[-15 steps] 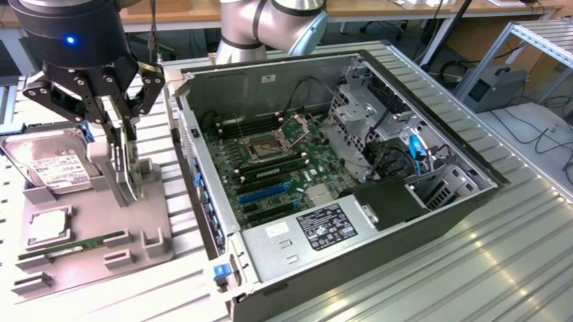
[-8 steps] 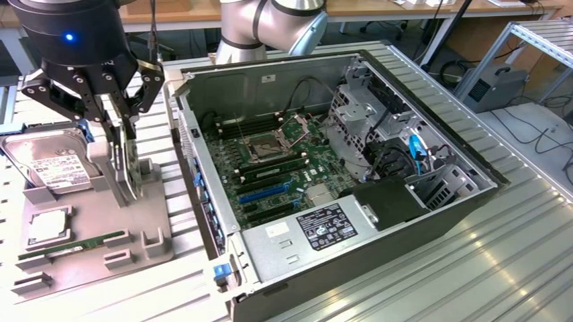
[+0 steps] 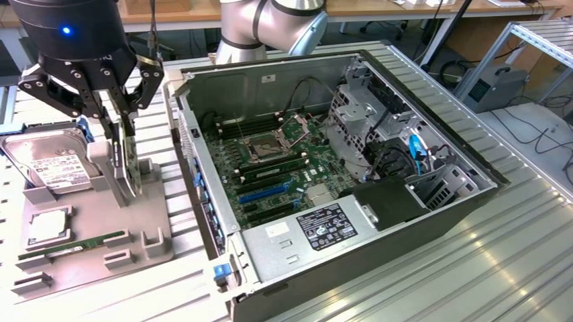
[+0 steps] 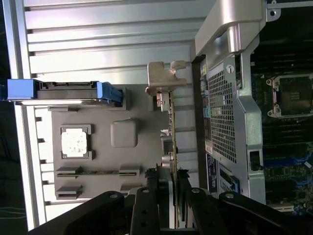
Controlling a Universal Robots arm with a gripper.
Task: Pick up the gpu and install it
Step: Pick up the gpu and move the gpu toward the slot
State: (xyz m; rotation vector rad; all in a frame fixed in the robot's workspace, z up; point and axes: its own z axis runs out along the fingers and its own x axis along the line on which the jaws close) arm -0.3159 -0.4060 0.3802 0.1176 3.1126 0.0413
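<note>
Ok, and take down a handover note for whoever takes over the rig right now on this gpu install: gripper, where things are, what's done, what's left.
The gripper is low over the gpu, at its upper edge. It is clamped on it.
The gpu stands on edge in the gray holder, beside the open computer case, and is not lifted.
Done: the approach to the card and the grip on it.
Left: lifting it out and seating it in a motherboard slot.

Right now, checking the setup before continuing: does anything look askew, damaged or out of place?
Nothing stands out. The thin black gpu with silver bracket stands upright in the grey plastic holder, gripper right at it.
</note>
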